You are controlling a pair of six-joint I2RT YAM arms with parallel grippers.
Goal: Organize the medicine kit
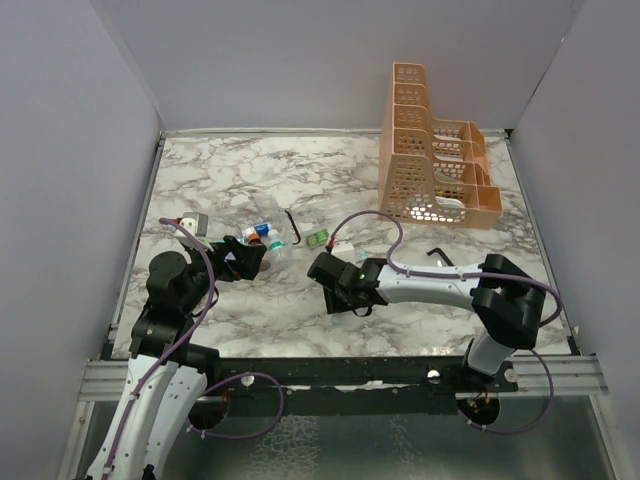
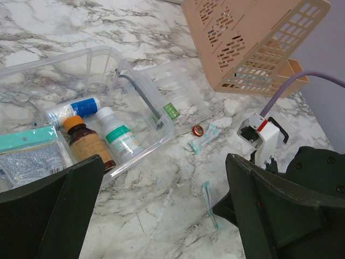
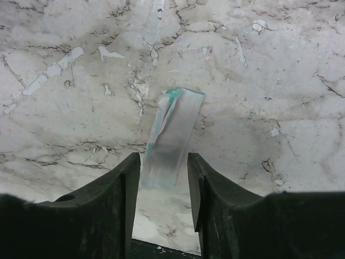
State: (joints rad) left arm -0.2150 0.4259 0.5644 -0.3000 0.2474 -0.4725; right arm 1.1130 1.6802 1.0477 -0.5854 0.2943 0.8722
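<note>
The medicine kit is a clear box lying open on the marble, its lid with a black handle folded out beside it. Inside lie a brown bottle, a white bottle, a blue-banded roll and a gauze pack. My left gripper hangs wide open above bare marble in front of the kit. My right gripper is open low over the table. The near end of a thin teal-edged packet lies between its fingertips, with gaps on both sides.
A tall orange perforated rack stands at the back right. Another teal packet and a small orange round thing lie beside the lid. A small green packet rests on the lid. A black clip lies behind the right arm.
</note>
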